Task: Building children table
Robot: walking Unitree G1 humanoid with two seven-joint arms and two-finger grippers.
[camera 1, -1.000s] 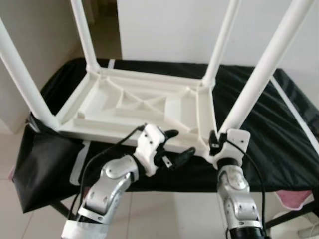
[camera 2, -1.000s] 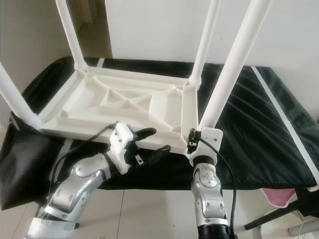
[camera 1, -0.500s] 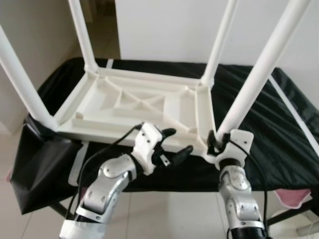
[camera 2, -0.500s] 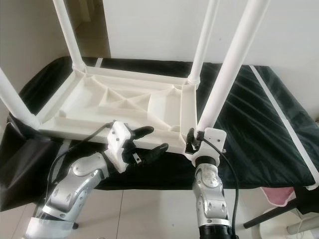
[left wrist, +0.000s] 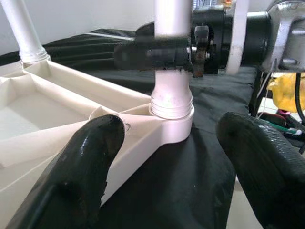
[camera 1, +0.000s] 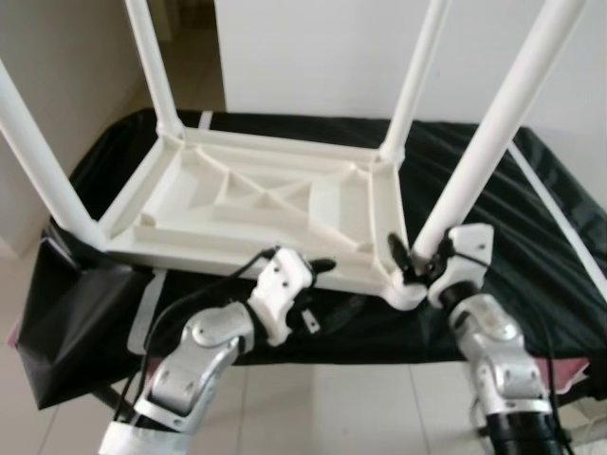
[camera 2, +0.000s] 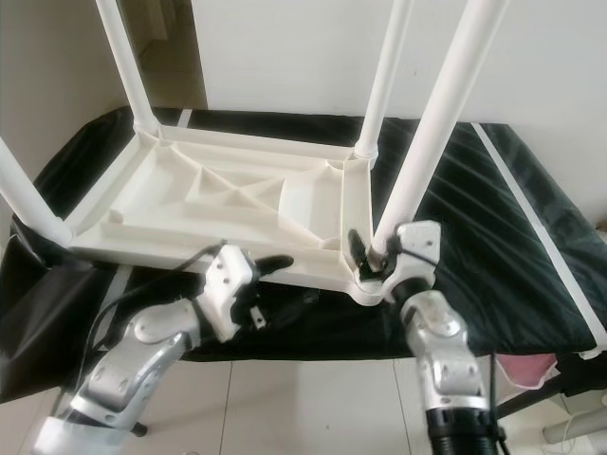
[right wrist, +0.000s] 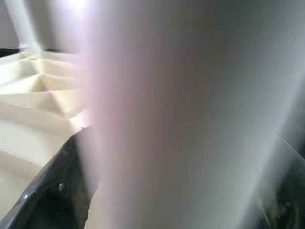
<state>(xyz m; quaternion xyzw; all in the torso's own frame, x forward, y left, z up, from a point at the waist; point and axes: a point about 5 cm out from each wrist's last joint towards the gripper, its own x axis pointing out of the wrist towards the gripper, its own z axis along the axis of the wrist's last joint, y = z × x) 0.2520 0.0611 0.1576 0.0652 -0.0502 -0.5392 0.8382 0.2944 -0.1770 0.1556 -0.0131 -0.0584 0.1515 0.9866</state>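
Table (camera 1: 256, 204) upside-down on black cloth (camera 1: 531, 246), by white wall (camera 1: 322, 47).

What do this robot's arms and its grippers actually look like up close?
Both arms are jointed silver metal with rounded segments. The left arm has thin black cables looping along it; the right arm carries one too and ends below in a black ribbed section. Each wrist bears a blocky white housing. The left gripper has two thick, rounded black fingers with a slightly textured surface.
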